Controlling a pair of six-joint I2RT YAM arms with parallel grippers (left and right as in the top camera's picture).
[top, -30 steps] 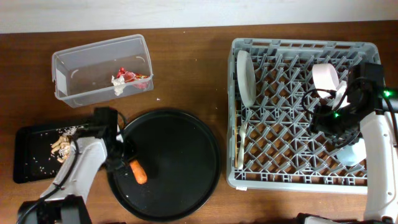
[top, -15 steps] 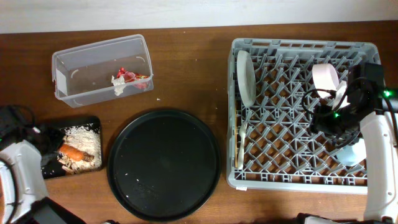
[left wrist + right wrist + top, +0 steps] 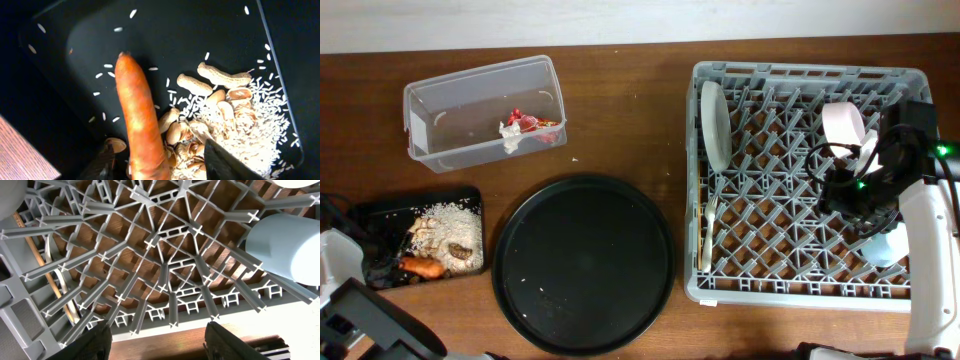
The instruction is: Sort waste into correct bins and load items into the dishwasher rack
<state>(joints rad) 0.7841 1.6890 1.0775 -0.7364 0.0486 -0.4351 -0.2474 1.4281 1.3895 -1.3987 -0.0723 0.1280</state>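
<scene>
The orange carrot [image 3: 423, 266] lies in the flat black tray [image 3: 380, 212] beside rice and peanut-shell scraps [image 3: 450, 232]. My left gripper [image 3: 392, 268] is at the tray's near edge. In the left wrist view its jaws [image 3: 160, 165] are open, one on each side of the carrot [image 3: 137, 105], with gaps both sides. The clear tub [image 3: 440, 150] holds the red wrapper [image 3: 532, 122] and white scraps [image 3: 510, 135]. The grey rack [image 3: 790, 290] holds the plate [image 3: 715, 122], fork [image 3: 710, 228], pink-white bowl [image 3: 844, 122] and pale blue cup [image 3: 887, 243]. My right gripper [image 3: 865, 190] hovers open and empty over the rack [image 3: 165, 270].
The large round black tray [image 3: 585, 265] lies between the flat tray and the rack, with only a few crumbs on it. The pale blue cup [image 3: 285, 245] is close to the right gripper's right finger. The table's front edge is just beyond the rack.
My left gripper carried the carrot from the round tray to the flat black tray and opened. The arm has pulled back toward the lower left. The right arm has not moved.
</scene>
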